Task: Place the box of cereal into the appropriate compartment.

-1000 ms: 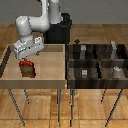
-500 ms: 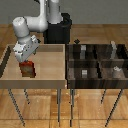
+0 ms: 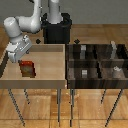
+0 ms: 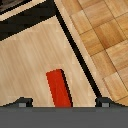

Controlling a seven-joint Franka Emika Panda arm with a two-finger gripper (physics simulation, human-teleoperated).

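Hovering just above the small reddish-brown cereal box (image 3: 27,68), which stands in the large light-wood tray (image 3: 47,75), the white arm's jaws (image 3: 20,50) look apart, nothing gripped. The step is likely the approach; next would be descending, clamping the box, then carrying it to the dark-brown bin's cell with the tall pale grey block (image 3: 114,50).

A large light-wood tray (image 3: 50,75) spreads directly beneath the tool, and the wrist view shows its pale plank floor (image 4: 30,55) and a dark rim. Away from the tool, toward the exterior view's right, the dark bin holds a small grey cube (image 3: 84,73). A wood-tile floor (image 3: 100,30) lies below.
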